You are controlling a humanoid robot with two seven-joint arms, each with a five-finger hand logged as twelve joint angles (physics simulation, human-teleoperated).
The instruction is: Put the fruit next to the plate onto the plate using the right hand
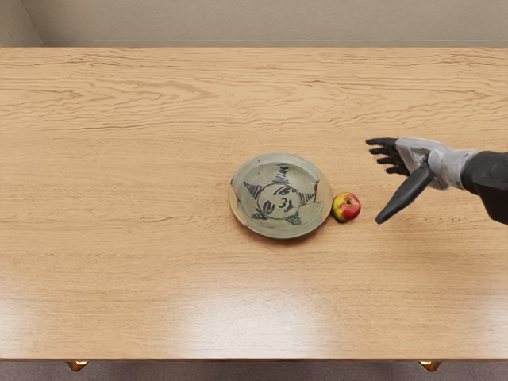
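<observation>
While the apple (345,206) lies on the table (159,262) just beside the plate (279,159), at its right rim and not yet on it, the right hand (411,165) hovers near the fruit, fingers spread, thumb slanting down toward it, grasping nothing. This splayed posture suggests a pre-grasp approach from the side opposite the plate, which leaves the short transfer path unobstructed.
</observation>
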